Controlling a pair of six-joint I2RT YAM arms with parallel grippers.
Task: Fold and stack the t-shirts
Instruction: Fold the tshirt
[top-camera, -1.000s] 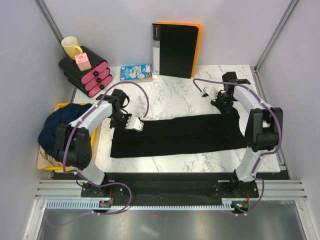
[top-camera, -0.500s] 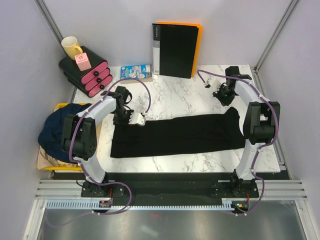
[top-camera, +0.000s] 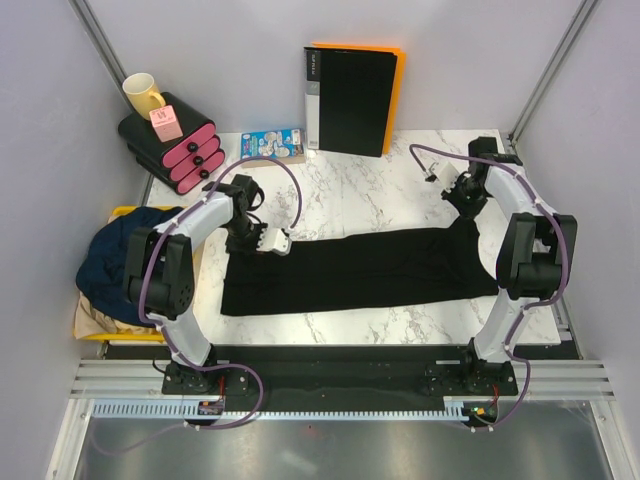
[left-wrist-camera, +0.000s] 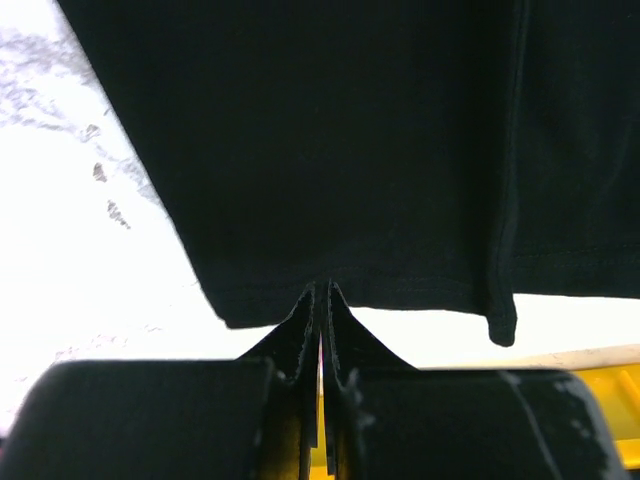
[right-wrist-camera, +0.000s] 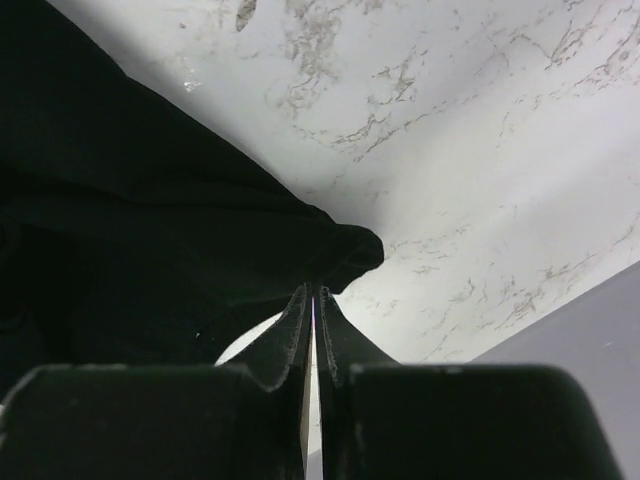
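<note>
Right fingers (right-wrist-camera: 320, 312) shifted outward, shut and empty above black t-shirt (top-camera: 350, 268) corner

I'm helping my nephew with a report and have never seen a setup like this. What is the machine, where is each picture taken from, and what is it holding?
These are two robot arms bolted to the near edge of a marble table. The wide picture looks down from above. The two close-ups come from a camera on each wrist. A black t-shirt lies in a long strip on the table. The left fingers are shut and empty above its hem at one end, and the right fingers are shut and empty above the other end. A binder stands at the back, and a pile of other shirts sits at the left.
</note>
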